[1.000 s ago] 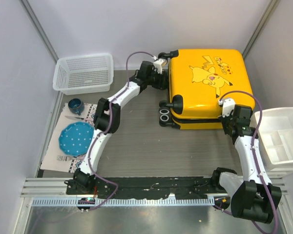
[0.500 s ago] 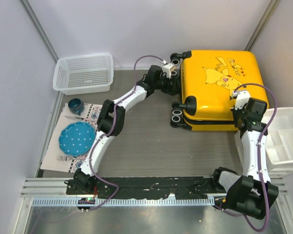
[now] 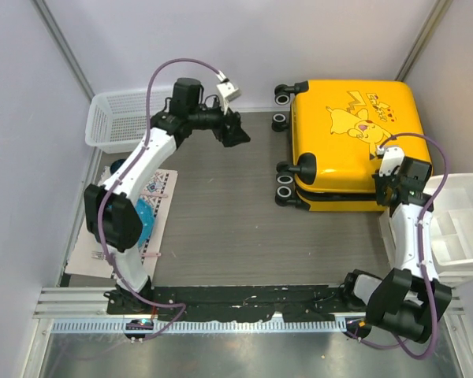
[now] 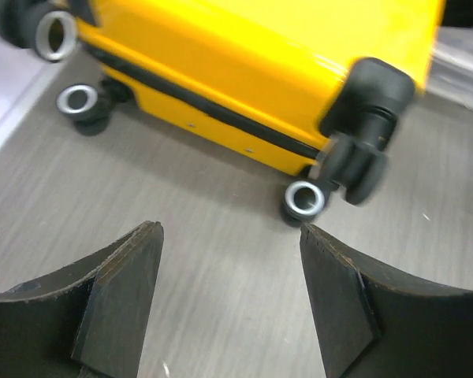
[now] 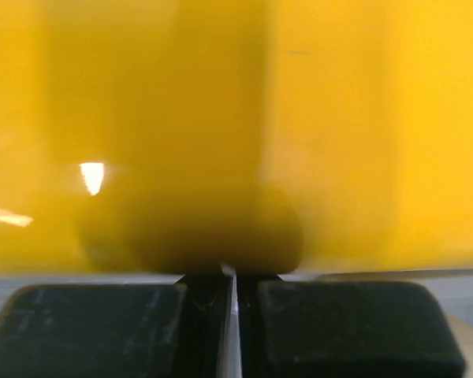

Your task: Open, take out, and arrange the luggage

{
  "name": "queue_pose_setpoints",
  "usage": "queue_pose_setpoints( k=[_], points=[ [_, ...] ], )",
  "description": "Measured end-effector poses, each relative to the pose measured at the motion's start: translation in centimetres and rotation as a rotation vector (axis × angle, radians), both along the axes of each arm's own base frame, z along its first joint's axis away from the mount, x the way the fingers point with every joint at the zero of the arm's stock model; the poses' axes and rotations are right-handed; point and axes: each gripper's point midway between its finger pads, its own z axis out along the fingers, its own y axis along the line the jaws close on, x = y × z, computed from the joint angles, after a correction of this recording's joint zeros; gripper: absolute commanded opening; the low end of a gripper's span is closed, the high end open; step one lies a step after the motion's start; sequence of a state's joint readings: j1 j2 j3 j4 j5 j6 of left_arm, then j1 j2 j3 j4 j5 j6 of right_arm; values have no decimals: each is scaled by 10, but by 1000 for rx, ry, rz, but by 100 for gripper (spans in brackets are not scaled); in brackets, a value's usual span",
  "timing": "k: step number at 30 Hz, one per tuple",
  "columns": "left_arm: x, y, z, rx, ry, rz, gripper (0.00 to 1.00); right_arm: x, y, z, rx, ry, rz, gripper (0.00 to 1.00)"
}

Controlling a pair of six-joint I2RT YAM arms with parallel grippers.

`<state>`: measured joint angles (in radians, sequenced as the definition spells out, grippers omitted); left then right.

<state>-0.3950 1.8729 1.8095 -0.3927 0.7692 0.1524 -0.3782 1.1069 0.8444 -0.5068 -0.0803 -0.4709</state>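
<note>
At the far right of the table [image 3: 221, 228], the yellow suitcase [image 3: 347, 146] lies flat and closed, with its cartoon side up and its black wheels [image 3: 286, 189] pointing left. The left gripper [image 3: 236, 135] hangs over the table, well apart from the wheeled side of the suitcase. In its wrist view, its fingers [image 4: 126, 276] stand wide apart and hold nothing. The right gripper [image 3: 382, 187] is at the suitcase's near right corner. Its pads [image 5: 94, 323] are drawn together with only a thin slit between them, right up against the yellow shell. A white basket [image 3: 102, 126] sits at the far left, and a white bin [image 3: 457, 189] sits just right of the suitcase.
</note>
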Motion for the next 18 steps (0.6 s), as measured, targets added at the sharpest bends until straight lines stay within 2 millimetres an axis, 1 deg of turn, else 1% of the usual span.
queue_pose_setpoints(
  k=[1, 2, 3, 5, 7, 8, 9, 10, 13, 14, 15, 17, 18],
  points=[
    [-12, -3, 5, 3, -13, -28, 75, -1, 6, 1, 16, -7, 28, 11],
    [-26, -7, 5, 11, -22, -61, 76, -3, 13, 2, 35, -13, 63, 11],
    [-40, -14, 1, 25, -21, -95, 76, -5, 22, 5, 52, -27, 99, 11],
    [-69, -31, -17, 60, 11, -170, 76, -12, 40, 13, 70, -65, 165, 10],
    [-90, -43, -36, 97, 44, -224, 78, -19, 52, 20, 73, -94, 210, 9],
    [-103, -49, -47, 120, 65, -252, 78, -22, 57, 21, 74, -106, 228, 8],
    [-112, -54, -54, 138, 77, -274, 78, -25, 60, 18, 80, -104, 238, 8],
    [-122, -59, -61, 159, 89, -294, 79, -29, 63, 10, 90, -92, 244, 8],
    [-130, -67, -69, 189, 79, -310, 79, -35, 67, -14, 117, -44, 244, 7],
    [-129, -68, -71, 199, 76, -306, 80, -36, 67, -26, 127, -19, 238, 6],
    [-127, -69, -72, 205, 73, -300, 89, -37, 67, -36, 135, 2, 231, 7],
    [-120, -71, -76, 219, 63, -287, 90, -35, 64, -57, 149, 45, 211, 8],
    [-117, -73, -77, 225, 53, -286, 91, -32, 62, -64, 151, 51, 202, 9]
  ],
)
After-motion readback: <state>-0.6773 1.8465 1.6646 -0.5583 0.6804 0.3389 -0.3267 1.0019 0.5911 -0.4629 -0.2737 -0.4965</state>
